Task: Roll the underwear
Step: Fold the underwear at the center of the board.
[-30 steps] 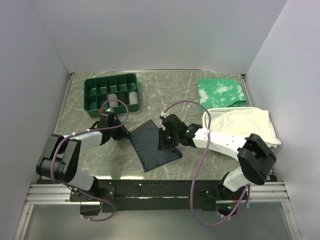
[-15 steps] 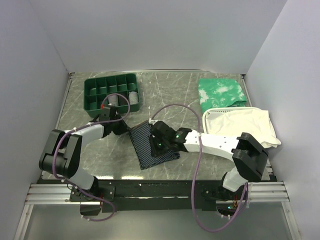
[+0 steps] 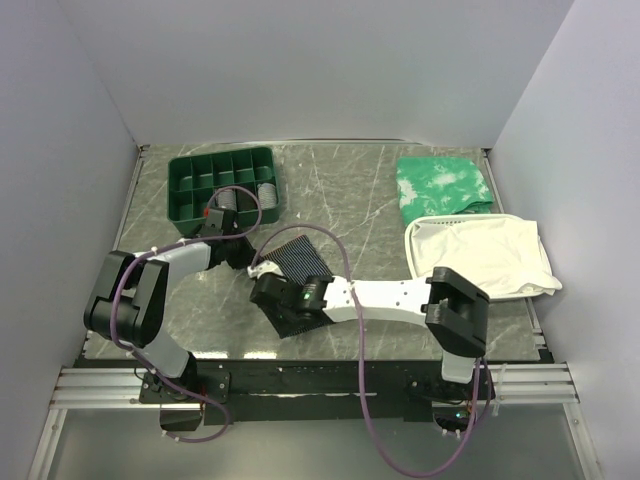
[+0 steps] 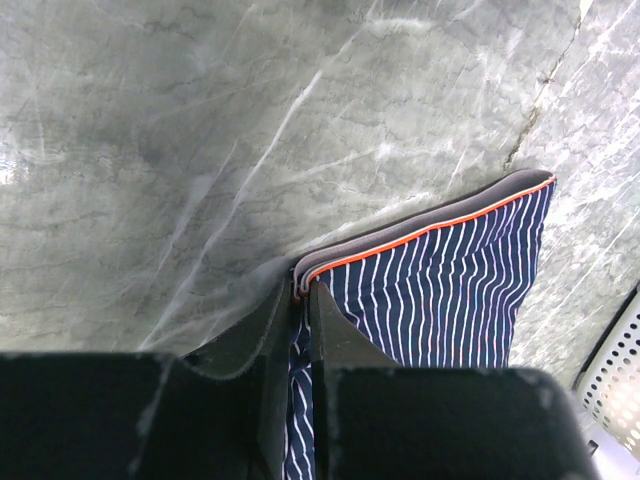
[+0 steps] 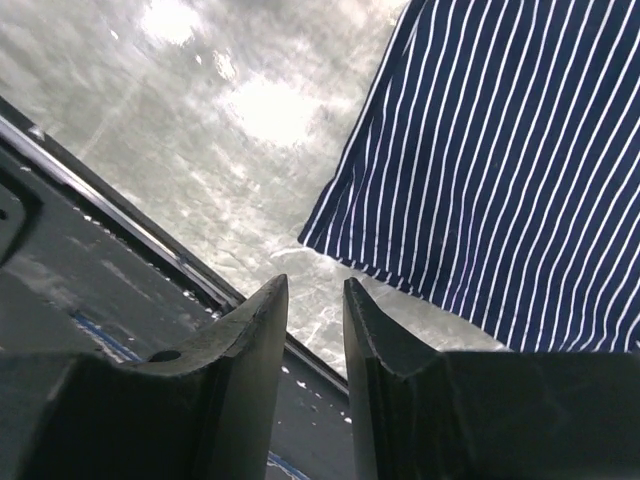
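Navy pinstriped fabric, the underwear (image 3: 300,258) lies on the grey marbled surface (image 3: 370,205) near its front middle, its near part hidden under the right arm. At the garment's grey, orange-trimmed waistband corner the left end effector (image 4: 303,290) is clenched on the fabric. Beside the near corner, the right end effector (image 5: 315,290) stands slightly parted, grasping nothing, over the surface's front edge.

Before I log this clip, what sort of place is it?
Probably a robot lab test cell: plain white panel walls box in a grey marble-patterned tabletop, an aluminium mounting rail runs along its near edge, and dark navy pinstriped fabric underwear is being handled.
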Controlling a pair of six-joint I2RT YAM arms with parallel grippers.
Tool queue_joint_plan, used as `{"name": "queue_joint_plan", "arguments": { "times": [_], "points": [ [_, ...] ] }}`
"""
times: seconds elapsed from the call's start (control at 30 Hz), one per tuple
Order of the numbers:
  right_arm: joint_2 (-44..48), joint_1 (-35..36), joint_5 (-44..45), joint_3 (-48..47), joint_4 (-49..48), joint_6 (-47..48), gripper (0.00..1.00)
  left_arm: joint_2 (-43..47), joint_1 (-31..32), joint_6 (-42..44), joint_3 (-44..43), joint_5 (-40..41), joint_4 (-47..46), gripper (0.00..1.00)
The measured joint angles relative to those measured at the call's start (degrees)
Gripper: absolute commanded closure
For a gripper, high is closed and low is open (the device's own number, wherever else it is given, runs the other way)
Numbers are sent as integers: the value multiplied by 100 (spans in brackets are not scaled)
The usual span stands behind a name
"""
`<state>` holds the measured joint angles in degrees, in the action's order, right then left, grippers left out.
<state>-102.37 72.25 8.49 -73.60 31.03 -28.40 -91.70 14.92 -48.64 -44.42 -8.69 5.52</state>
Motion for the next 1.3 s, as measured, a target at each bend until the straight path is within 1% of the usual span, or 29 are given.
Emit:
{"name": "queue_joint_plan", "arguments": {
  "times": [0.07, 0.13, 0.27, 0.5, 0.87, 1.03, 1.1, 1.3],
  "points": [
    [-109, 83, 94, -94, 103, 2, 55, -4, 0, 0, -13, 0, 17, 99],
    [-240, 153, 192, -203, 173, 9, 53, -4, 0, 2, -35, 0, 42, 99],
    [-468, 254, 385, -380, 323, 44, 52, -9, 0, 11, -83, 0, 129, 99],
    [-745, 299, 540, -623, 431, 87, 53, -94, -11, 33, -160, -2, 175, 99],
    [-1163, 299, 564, -750, 450, 107, 54, -103, -48, 52, -160, -48, 186, 99],
    [-1231, 299, 577, -756, 459, 107, 56, -107, -61, 52, -160, -55, 186, 99],
    [-1233, 302, 603, -787, 466, 107, 59, -116, -61, 55, -160, -55, 186, 99],
    [-1285, 339, 739, -824, 503, 107, 61, -118, -76, 52, -160, -66, 186, 99]
  ]
}}
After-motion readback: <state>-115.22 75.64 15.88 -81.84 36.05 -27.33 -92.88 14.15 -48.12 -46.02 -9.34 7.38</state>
